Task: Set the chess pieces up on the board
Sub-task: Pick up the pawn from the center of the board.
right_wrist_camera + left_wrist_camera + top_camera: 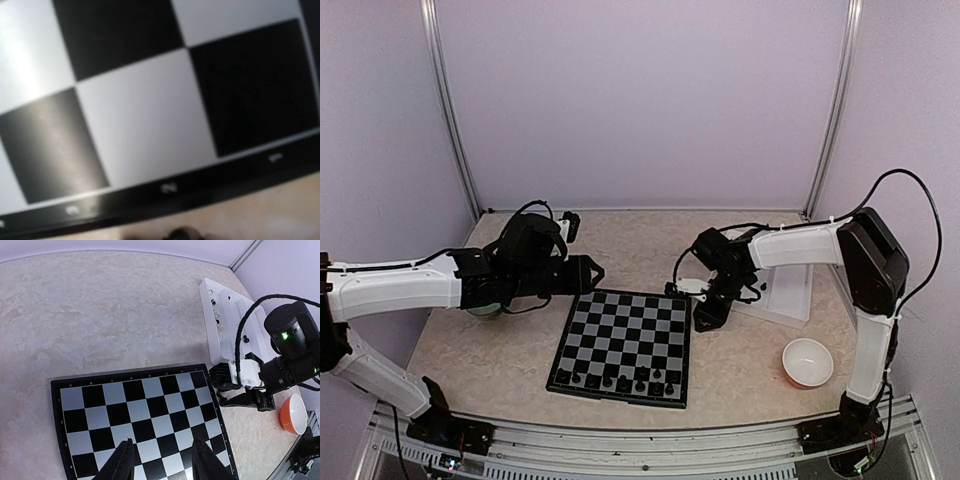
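Observation:
The board (620, 330) lies flat in the middle of the table, with several black chess pieces (623, 383) standing along its near edge. My left gripper (592, 272) hovers over the board's far left corner. In the left wrist view it (162, 460) is open and empty above bare squares of the board (135, 410). My right gripper (704, 318) is low at the board's right edge and also shows in the left wrist view (226, 390). The right wrist view shows only blurred close squares and the numbered border of the board (165, 187). A dark blob (182, 234) sits at that view's bottom edge.
A white compartment tray (788, 292) lies right of the board behind the right gripper; it holds a few small pieces (217, 320). An orange bowl (808, 362) stands at the near right. A greenish bowl (485, 308) sits under the left arm.

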`<act>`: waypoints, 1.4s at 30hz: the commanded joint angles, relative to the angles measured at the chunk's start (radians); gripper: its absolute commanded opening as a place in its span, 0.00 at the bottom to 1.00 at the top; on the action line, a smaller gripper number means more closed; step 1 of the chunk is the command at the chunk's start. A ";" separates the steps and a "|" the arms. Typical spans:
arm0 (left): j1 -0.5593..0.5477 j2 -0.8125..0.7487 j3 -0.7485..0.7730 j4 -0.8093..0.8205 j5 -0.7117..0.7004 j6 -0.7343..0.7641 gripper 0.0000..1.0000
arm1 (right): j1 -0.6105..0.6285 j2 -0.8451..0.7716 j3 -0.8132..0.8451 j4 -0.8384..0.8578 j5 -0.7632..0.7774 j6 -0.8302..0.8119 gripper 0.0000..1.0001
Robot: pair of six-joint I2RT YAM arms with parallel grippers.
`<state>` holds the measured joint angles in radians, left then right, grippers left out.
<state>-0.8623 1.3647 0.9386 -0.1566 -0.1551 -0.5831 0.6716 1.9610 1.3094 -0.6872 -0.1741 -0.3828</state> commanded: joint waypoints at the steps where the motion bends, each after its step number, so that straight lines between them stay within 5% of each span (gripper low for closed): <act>1: 0.008 -0.003 -0.016 0.027 0.012 -0.010 0.40 | 0.001 -0.007 -0.041 0.003 0.095 0.010 0.33; 12: 0.008 0.006 -0.021 0.034 0.019 -0.015 0.40 | 0.002 -0.023 -0.065 0.018 0.121 0.001 0.20; 17: 0.009 0.014 -0.016 0.038 0.025 -0.012 0.40 | 0.000 -0.036 -0.085 0.020 0.121 -0.003 0.26; 25: 0.008 0.028 -0.007 0.042 0.035 -0.008 0.41 | -0.022 -0.046 -0.084 0.030 0.109 -0.006 0.13; 36: 0.008 0.085 0.034 0.139 0.147 -0.022 0.41 | -0.035 -0.226 -0.042 0.020 -0.192 -0.110 0.09; 42: 0.008 0.176 0.064 0.282 0.322 -0.085 0.40 | -0.030 -0.279 0.032 -0.033 -0.401 -0.131 0.11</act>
<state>-0.8623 1.4906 0.9604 -0.0078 0.0288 -0.6216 0.6380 1.7145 1.2797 -0.6701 -0.3920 -0.4847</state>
